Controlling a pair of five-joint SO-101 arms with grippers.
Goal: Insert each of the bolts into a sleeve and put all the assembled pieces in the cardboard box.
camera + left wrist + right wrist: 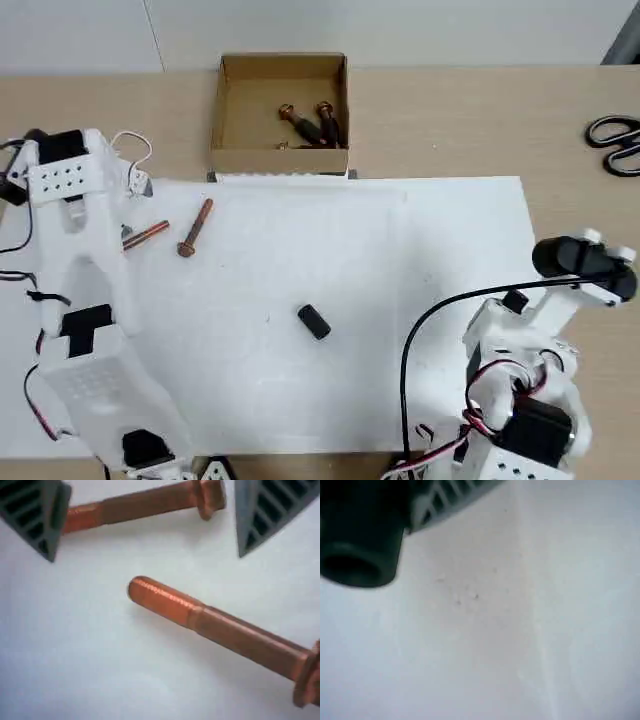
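Two copper bolts lie on the white sheet (400,300) at the left, one (196,228) in the open and one (148,235) partly under the left arm. My left gripper (135,190) hovers just above them, open. In the left wrist view its fingers (35,515) flank one bolt (145,502), and the other bolt (215,630) lies closer. A black sleeve (313,321) lies loose mid-sheet. My right gripper (575,262) is raised at the right, shut on another black sleeve (360,545) with its hollow end showing. The cardboard box (225,110) at the back holds assembled pieces (310,122).
Scissors (615,143) lie on the wooden table at the far right. A black cable (420,330) loops from the right arm over the sheet's right part. The sheet's back edge runs just in front of the box.
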